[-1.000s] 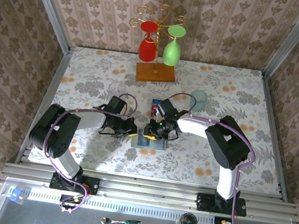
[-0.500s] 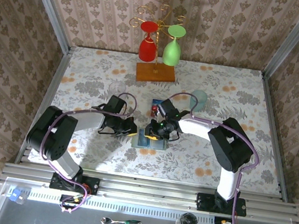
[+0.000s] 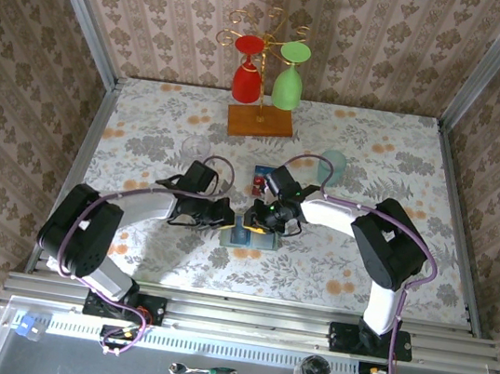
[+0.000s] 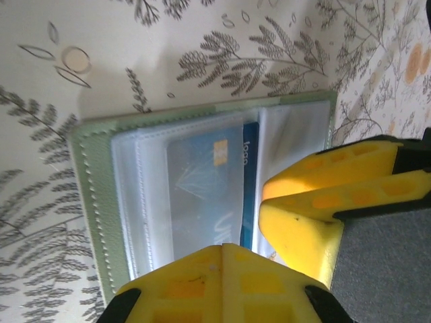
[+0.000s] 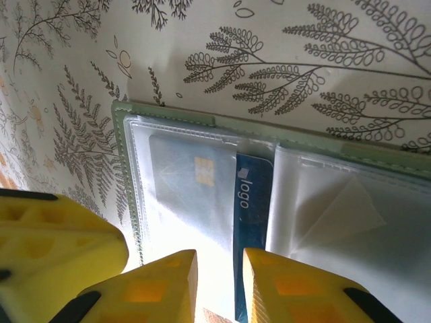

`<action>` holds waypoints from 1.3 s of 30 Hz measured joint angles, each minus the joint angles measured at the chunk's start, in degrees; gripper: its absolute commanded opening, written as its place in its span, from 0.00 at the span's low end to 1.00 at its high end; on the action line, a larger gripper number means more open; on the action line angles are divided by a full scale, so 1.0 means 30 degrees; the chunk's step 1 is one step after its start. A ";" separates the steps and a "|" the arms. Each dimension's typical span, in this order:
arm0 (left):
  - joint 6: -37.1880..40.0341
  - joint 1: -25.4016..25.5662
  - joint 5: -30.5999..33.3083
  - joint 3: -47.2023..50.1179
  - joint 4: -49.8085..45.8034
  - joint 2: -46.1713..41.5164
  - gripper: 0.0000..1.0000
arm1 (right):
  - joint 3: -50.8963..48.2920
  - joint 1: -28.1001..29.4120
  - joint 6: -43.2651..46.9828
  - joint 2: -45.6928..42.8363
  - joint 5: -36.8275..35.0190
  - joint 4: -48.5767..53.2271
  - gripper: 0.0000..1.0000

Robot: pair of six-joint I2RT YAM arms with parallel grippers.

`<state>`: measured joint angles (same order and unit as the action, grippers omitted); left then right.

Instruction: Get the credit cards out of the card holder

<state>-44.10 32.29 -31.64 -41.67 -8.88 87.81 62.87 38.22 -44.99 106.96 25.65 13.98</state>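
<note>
The wallet (image 3: 244,237) lies open and flat on the table, about midway between the left and right edges and nearer the near edge than the far one. Its pale green rim frames clear plastic pockets. A light blue card (image 4: 202,195) with a gold chip sits inside one pocket. A dark blue card (image 5: 252,202) printed "logo" lies just beside it at the middle fold, partly tucked under the plastic.

The left gripper (image 4: 222,262) has its yellow fingers pressed together, and their tips hover just above the near part of the pocket over the light blue card. The right gripper (image 5: 219,269) comes in from the other side. Its fingers stand a narrow gap apart, with their tips down at the seam where the two cards meet. Whether they pinch a card I cannot tell.

Just beyond the wallet, toward the far edge, a loose red and blue card (image 3: 259,180) lies on the floral cloth. A pale teal cup (image 3: 332,165) stands to its right. At the far edge a wooden base (image 3: 260,121) carries a wire rack with a red glass (image 3: 247,78) and a green glass (image 3: 288,82).
</note>
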 measured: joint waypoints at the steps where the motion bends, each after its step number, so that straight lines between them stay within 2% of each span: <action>1: -0.0022 0.0095 0.0015 0.0007 0.0015 0.0066 0.00 | 0.0000 -0.0029 0.0007 0.0000 0.0000 0.0000 0.25; 19: -0.0087 0.0131 0.0495 0.0168 0.0029 0.1115 0.00 | -0.0124 -0.0197 0.0007 0.0000 0.0007 -0.0007 0.26; 22: -0.0087 0.0109 0.0503 0.0175 0.0029 0.1115 0.04 | -0.0124 -0.0197 0.0007 0.0007 0.0007 0.0000 0.26; 32: -0.0087 0.0102 0.0568 0.0175 0.0007 0.1100 0.05 | -0.0124 -0.0233 0.0007 0.0466 0.0233 -0.0168 0.26; 39: -0.0080 0.0095 0.0619 0.0175 -0.0022 0.1100 0.00 | -0.0124 -0.0284 0.0000 0.0583 0.0605 -0.0386 0.25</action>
<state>-44.34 32.58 -29.78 -41.15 -8.95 91.11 62.50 37.36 -44.99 108.71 27.46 12.82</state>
